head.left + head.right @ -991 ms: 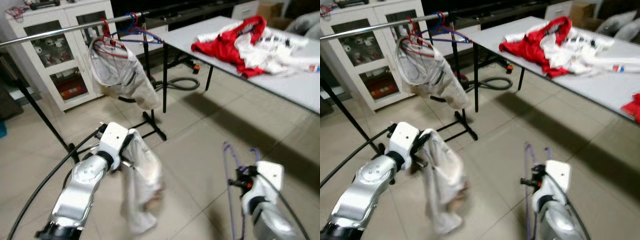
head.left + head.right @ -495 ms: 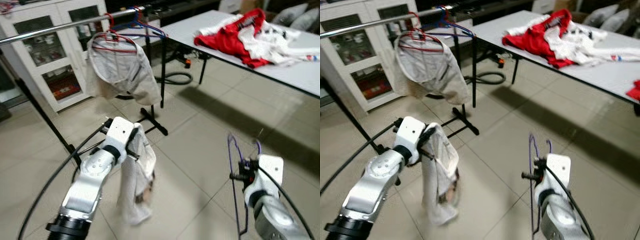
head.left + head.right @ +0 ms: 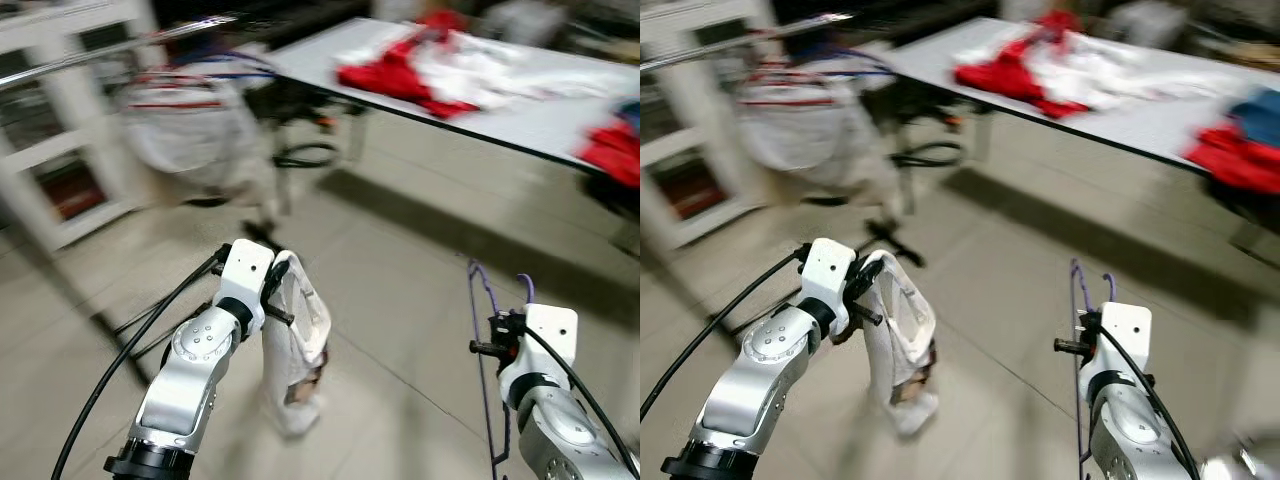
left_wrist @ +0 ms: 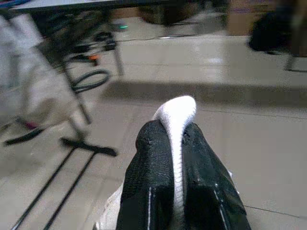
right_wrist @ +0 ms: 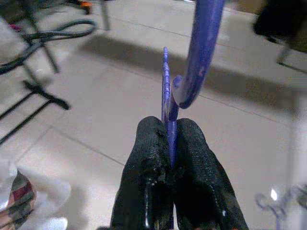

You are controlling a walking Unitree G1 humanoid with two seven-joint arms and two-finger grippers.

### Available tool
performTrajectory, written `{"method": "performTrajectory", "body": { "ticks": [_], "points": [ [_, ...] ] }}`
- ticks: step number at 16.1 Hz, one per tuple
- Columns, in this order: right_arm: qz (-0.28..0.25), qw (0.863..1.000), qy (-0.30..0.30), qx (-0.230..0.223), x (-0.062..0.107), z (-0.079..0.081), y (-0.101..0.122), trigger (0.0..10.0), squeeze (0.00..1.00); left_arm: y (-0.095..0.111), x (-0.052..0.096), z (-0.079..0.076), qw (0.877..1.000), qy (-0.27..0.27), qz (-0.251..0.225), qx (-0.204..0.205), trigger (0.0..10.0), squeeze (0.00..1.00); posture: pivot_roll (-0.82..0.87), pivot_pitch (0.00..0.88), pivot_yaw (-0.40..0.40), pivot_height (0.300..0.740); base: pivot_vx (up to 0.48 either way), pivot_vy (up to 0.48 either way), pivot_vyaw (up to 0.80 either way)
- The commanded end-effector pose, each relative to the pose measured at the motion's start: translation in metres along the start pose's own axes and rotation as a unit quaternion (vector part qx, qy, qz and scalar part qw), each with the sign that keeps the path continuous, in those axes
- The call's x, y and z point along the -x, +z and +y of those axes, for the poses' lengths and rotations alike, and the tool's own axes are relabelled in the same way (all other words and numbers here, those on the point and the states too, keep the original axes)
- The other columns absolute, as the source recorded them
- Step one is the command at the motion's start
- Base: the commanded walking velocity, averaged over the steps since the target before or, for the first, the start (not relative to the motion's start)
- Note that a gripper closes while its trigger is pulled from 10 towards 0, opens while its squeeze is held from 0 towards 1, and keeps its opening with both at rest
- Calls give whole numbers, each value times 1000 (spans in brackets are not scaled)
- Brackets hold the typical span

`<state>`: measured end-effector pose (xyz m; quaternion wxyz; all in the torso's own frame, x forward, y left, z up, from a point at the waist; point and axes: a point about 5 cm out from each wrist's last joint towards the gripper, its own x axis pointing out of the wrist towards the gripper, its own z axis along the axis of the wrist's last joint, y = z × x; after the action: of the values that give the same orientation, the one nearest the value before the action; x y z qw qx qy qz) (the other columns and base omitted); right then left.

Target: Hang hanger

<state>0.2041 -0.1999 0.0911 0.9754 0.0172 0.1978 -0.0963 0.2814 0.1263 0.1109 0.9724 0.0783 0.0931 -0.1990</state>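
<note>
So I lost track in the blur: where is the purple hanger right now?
The purple hanger is on the robot's right, pinched in the right gripper and hanging over the tiled floor, opposite the white garment held by the left gripper.

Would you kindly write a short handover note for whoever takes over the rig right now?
Left gripper: shut on a white garment, which hangs from it above the floor.
Right gripper: shut on a purple hanger, held low at the robot's right.
The clothes rail stands ahead on the left, blurred, already carrying a pale garment on a red hanger. More clothes lie on the table to the right.
Done: garment and hanger are both in hand.
Left: the garment is not yet on the purple hanger, and the hanger is not yet on the rail.
</note>
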Motion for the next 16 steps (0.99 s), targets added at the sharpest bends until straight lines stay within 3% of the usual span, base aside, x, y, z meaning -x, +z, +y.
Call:
{"method": "performTrajectory", "body": {
  "ticks": [1,4,16],
  "points": [
    [4,1000,-1,-2,-1,0,-1,10000,0,11,-1,5,1000,11,-22,4,10000,0,-8,0,72,740,0,0,-800],
    [4,1000,-2,-3,0,2,-2,10000,0,11,-3,8,999,17,-20,18,10000,0,-15,0,80,740,0,0,-800],
    [11,1000,-5,-8,3,3,-5,10000,0,11,-6,12,1000,5,-16,19,10000,0,-20,0,92,740,255,0,-800]
  ]
}}
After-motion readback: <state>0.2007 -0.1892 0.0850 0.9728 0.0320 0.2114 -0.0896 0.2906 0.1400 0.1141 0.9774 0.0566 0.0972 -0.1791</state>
